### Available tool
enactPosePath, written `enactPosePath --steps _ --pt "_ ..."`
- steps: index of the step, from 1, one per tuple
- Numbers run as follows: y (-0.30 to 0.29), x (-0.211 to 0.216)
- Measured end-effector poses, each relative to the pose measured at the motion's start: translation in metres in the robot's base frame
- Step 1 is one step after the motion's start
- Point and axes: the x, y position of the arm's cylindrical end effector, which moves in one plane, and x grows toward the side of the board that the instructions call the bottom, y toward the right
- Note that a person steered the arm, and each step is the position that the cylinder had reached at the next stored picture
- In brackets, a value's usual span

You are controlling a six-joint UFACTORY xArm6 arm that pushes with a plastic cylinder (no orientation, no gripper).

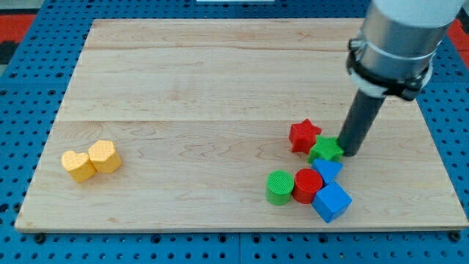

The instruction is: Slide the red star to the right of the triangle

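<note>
Resting on the wooden desk (220,88), my tip (350,152) sits at the view's right, just beside the green star (325,149) on that block's right edge; whether it actually touches cannot be told. No hand shows anywhere, since the arm ends in the plain dark rod, so nothing is spread, pressed together or pinching.

The red star (304,136) lies flat right of the desk's centre, up and to the view's left of the green star, and the two look to be touching at their near edges. The green star therefore stands between my tip and the red star.

Below the green star a small cluster crowds the lower right of the desk. A blue block (327,169), whose shape is hard to make out, sits just under the green star. A red cylinder (308,185) stands just left of and below it, with a green cylinder (279,186) touching the red one on its left side. A blue cube (332,202) lies at the bottom right of the cluster, close against the red cylinder.

Well apart, near the view's left edge of the desk, two yellow blocks touch one another: a yellow heart (78,165) and a second yellow block (105,155) up and to its right.
</note>
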Motion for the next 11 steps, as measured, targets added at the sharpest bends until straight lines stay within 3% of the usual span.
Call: enactPosePath --steps 1,2,3,4,6,8,9,10,11 --pt "0.019 0.003" --pt "-0.035 0.008" --pt "-0.136 -0.004" --pt "-0.150 -0.032" --pt "-0.039 -0.053" --pt "-0.023 -0.076" --pt "0.059 -0.028" --pt "0.048 -0.031" --pt "0.088 -0.046"
